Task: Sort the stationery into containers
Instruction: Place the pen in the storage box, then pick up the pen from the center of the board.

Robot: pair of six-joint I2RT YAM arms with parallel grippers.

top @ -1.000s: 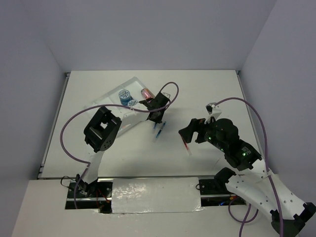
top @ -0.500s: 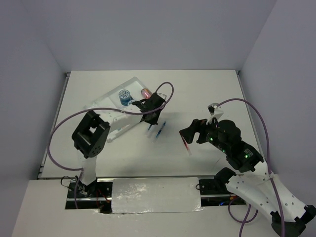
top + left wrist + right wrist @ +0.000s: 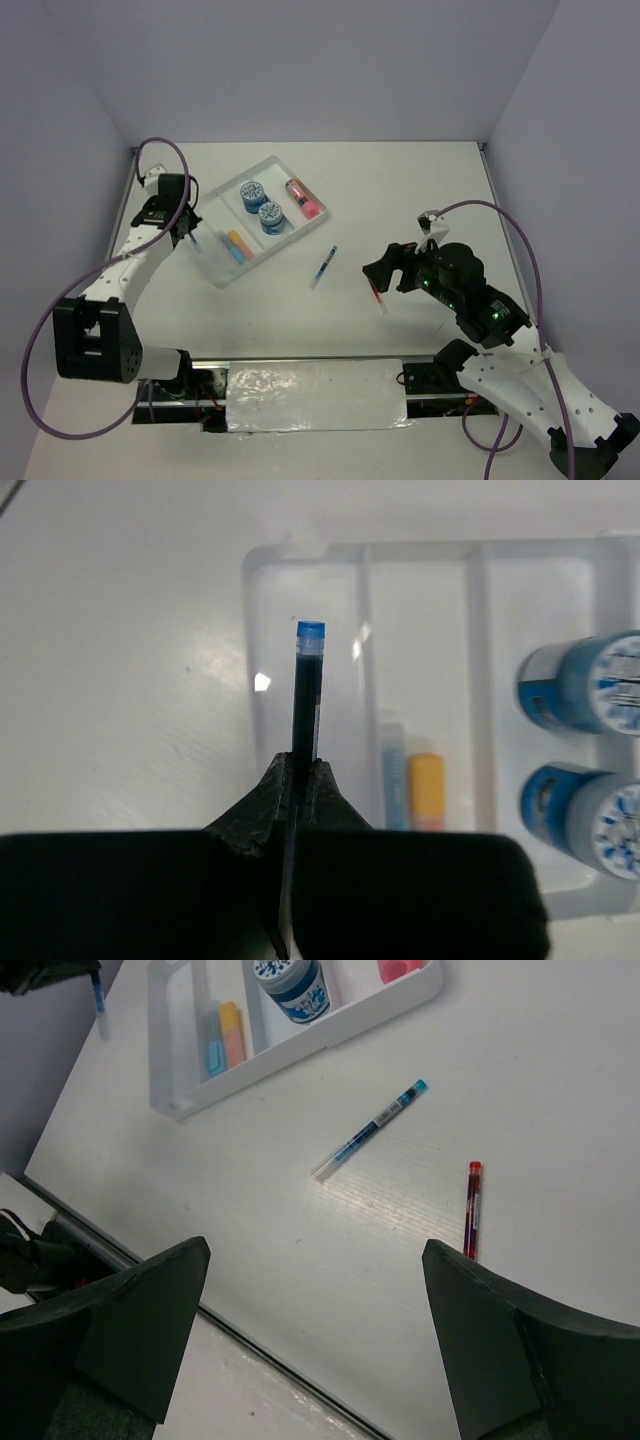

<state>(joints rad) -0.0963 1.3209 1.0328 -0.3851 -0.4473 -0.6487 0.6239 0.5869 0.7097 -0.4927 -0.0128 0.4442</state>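
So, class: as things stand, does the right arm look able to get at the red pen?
Probably yes. The right gripper hangs open over the red pen, which lies bare on the table with nothing on top of it.

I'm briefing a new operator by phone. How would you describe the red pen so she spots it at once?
From the white tray, look across the table toward the right arm, where two thin pens lie loose. The red pen lies farther from the tray, dark red beside a blue pen.
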